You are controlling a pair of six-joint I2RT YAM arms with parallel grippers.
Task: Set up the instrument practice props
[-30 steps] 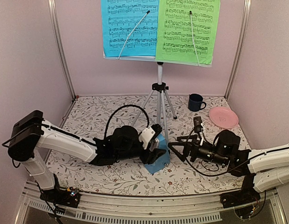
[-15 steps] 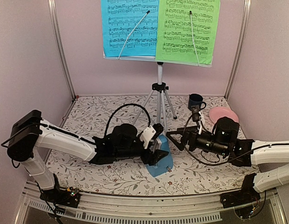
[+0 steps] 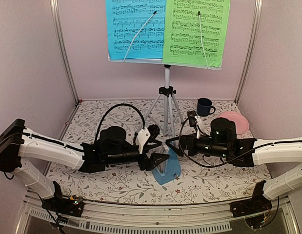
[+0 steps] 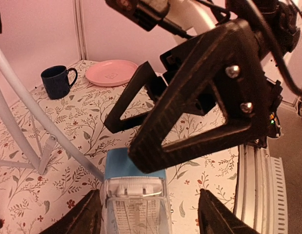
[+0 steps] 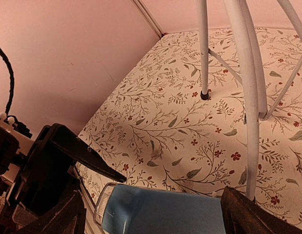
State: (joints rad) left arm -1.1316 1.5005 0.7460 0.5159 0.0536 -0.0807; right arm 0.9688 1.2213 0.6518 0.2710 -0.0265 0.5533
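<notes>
I have the left arm (image 3: 58, 148) lying low over the bench (image 3: 107, 114), reaching in from left of the music stand (image 3: 166, 78). The left end effector (image 3: 156, 161) sits in front of the stand with its fingers spread wide, one on each side of the metronome (image 3: 169, 170). On the left wrist camera there is a clear gap between the metronome and the finger at the right of that view. The other finger is so close to it that I cannot tell whether it touches.

The metronome, a small blue pyramid with a clear front, stands on the bench just in front of the stand, beside the near leg of its tripod (image 3: 174, 108).

Up on the stand's desk the blue sheet (image 3: 133, 29) hangs on the left and the green sheet (image 3: 194, 31) on the right. The green sheet's edge laps over the blue one, and a thin white wire lies across each.

The right arm (image 3: 277, 151) comes in low from right of the stand. The right end effector (image 3: 173, 147) is also wide apart, hanging over the upper part of the metronome. Its wrist camera shows the blue body lying between the two fingers, but I cannot tell if either finger touches it.

A dark blue mug (image 3: 204, 106) stands right of the stand, toward the back wall. A pink plate (image 3: 238, 121) lies farther right of the stand, partly hidden behind the right arm's wrist.
</notes>
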